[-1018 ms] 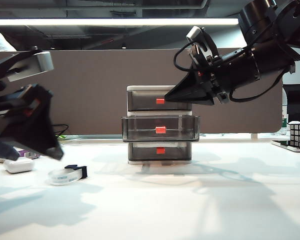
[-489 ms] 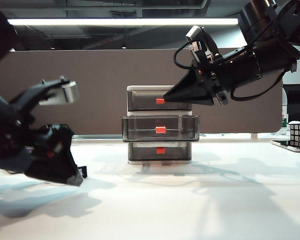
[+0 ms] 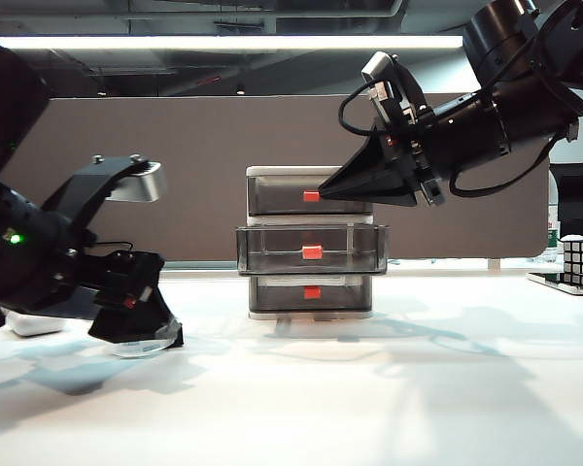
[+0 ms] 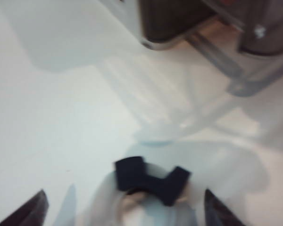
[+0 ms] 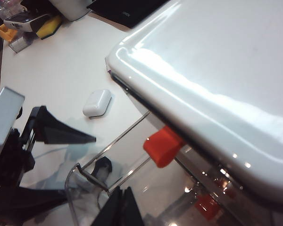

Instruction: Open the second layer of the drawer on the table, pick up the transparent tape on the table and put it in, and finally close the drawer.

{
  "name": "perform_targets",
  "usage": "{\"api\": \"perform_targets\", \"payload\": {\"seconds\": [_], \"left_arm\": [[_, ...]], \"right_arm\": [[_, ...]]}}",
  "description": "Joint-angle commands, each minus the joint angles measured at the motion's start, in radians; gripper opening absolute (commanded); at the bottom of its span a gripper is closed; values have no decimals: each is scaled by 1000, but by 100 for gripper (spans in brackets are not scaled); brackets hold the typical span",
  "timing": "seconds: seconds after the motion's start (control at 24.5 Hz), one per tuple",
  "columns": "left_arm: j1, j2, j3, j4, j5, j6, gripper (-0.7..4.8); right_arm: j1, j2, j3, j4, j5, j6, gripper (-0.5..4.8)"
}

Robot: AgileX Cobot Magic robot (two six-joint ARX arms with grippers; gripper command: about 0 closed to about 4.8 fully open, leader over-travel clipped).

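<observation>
So the left claw [image 4: 122, 209] sits wide open straddling the transparent tape [image 4: 148, 188] on the surface [image 3: 369, 388], ready to pinch it, while the right claw [image 3: 335, 191], fingertips together and empty, hovers above the pulled-out second layer [image 3: 312, 249].

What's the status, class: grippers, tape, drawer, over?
Left gripper open, straddling the transparent tape on the table. Right gripper shut, hovering by the drawer top. Second layer pulled out. Nothing blocking.

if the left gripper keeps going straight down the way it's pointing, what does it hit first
Most likely the transparent tape: the open left gripper straddles it on the table, fingers either side.
</observation>
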Motion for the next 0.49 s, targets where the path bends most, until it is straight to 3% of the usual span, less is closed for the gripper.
{"api": "perform_targets", "payload": {"seconds": [0.04, 0.2, 0.41, 0.49], "left_arm": [[51, -1, 3, 7, 98, 16, 421], [92, -1, 3, 3, 206, 48, 421], [95, 0, 3, 3, 209, 71, 420], [95, 25, 13, 3, 210, 71, 393]], "right_arm": [[1, -5, 6, 10, -4, -2, -5], [1, -5, 6, 10, -1, -2, -5], [1, -5, 6, 10, -1, -1, -5], [1, -5, 6, 10, -1, -1, -5]]}}
